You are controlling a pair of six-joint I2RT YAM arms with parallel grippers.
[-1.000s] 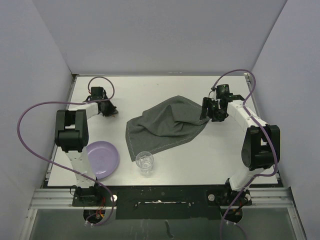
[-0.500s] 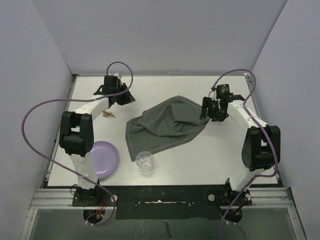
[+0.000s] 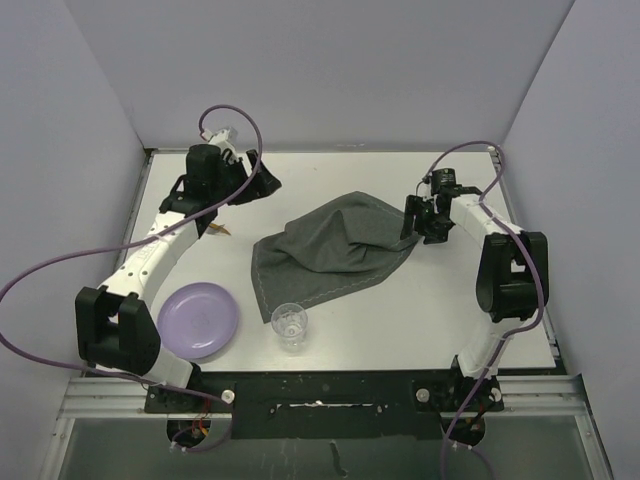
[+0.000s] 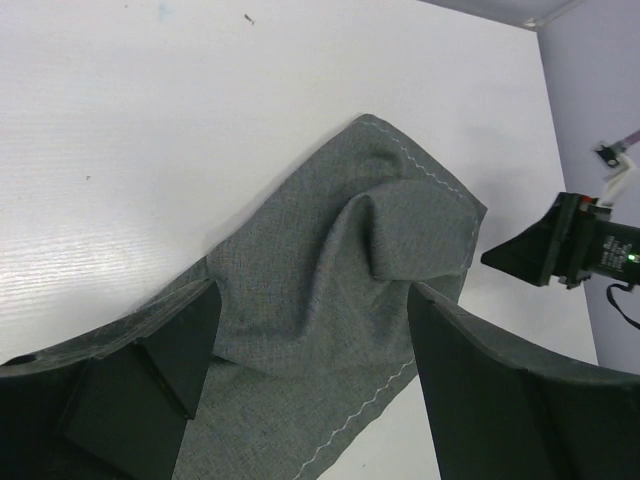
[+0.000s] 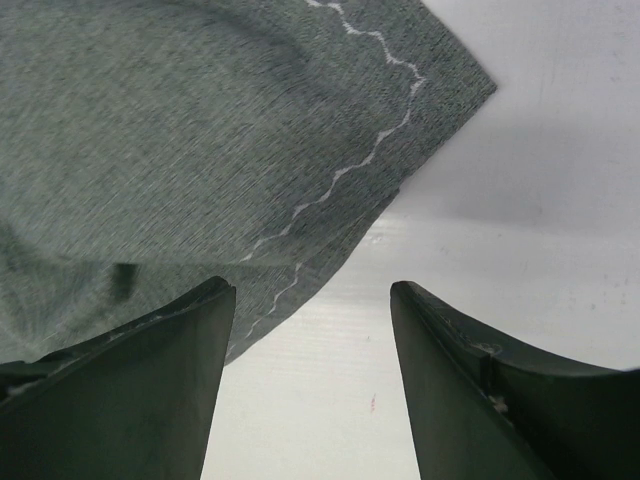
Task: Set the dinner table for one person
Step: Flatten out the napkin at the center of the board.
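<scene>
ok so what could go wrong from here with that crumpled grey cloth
The clear drinking glass stands right beside the near edge of the rumpled dark grey cloth placemat; dragging the cloth flat could tip it. The right gripper is open at the cloth's hem, holding nothing, so closing here may catch only a sliver or miss.

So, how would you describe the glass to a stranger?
On the white dinner table, look near the front edge. The glass stands right of the purple plate, beside the grey placemat's near corner. It alone is transparent.
</scene>
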